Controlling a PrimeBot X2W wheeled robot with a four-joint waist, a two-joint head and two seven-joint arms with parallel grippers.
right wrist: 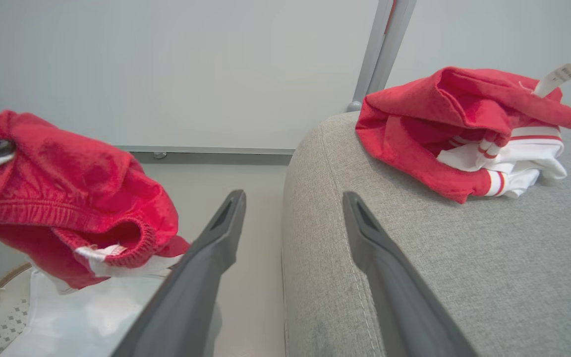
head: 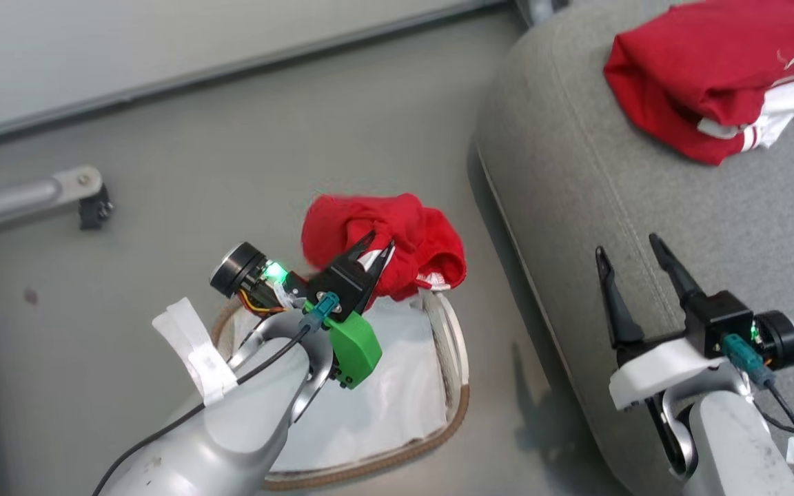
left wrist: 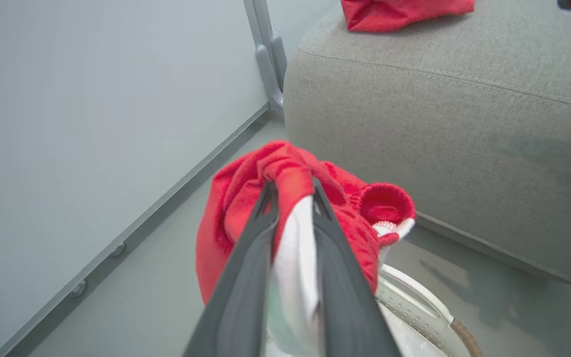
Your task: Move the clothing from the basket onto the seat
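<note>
Left tool (head: 382,240), pinched on a bunched red garment (head: 418,234), was held above the basket (head: 462,406); the right tool (head: 626,244) was spread, empty, over the seat (head: 562,158), where the striped-cuff garment (head: 686,69) lay. Fabric was judged light, limp, non-fragile, best gripped at a thick fold.

This looks like a robot test room dressed with a few household things, not a lived-in home. A grey upholstered seat (head: 645,207) bearing red clothing (head: 700,76) and a laundry basket (head: 464,403) suggest a living room. Yet they stand on a smooth grey floor (head: 231,172), beside plain pale wall panels (head: 94,41) joined by a grey metal post (right wrist: 387,49), with a metal frame leg (head: 25,196) nearby.
</note>
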